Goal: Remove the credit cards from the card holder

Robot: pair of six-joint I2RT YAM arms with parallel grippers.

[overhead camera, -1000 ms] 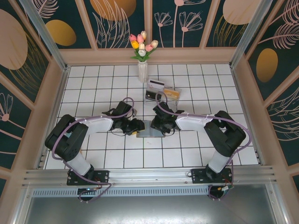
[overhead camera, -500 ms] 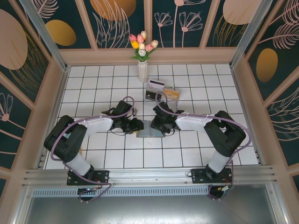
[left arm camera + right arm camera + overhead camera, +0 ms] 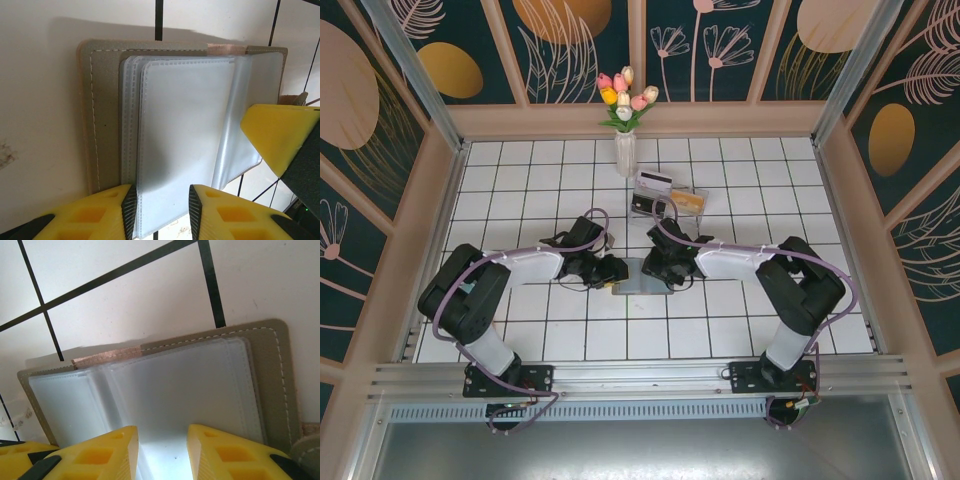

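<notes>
— Where is the card holder seen?

— The card holder (image 3: 642, 284) is laid open and flat on the white tiled table (image 3: 520, 180), near its middle and between the two grippers. In the left wrist view, its grey stitched panel (image 3: 102, 115) is turned upward and frosted clear sleeves (image 3: 185, 130) are fanned across it.

— How are the grippers held?

— The left gripper (image 3: 162, 202) is released: its yellow jaws are spread, with the edge of one sleeve lying in the gap. The right gripper (image 3: 162, 440) is held the same way from the opposite side, jaws apart over a sleeve. Whether the tips are pressed onto the plastic cannot be told.

— And the credit cards?

— Whether any card is lodged in the sleeves cannot be told through the frosted plastic. Behind the holder, a clear tray (image 3: 675, 192) is set, and in it a pale card with a dark stripe (image 3: 653, 181) and a tan-yellow card (image 3: 692, 203) are seen. A vase of tulips (image 3: 625, 150) is stood just beyond the tray.
</notes>
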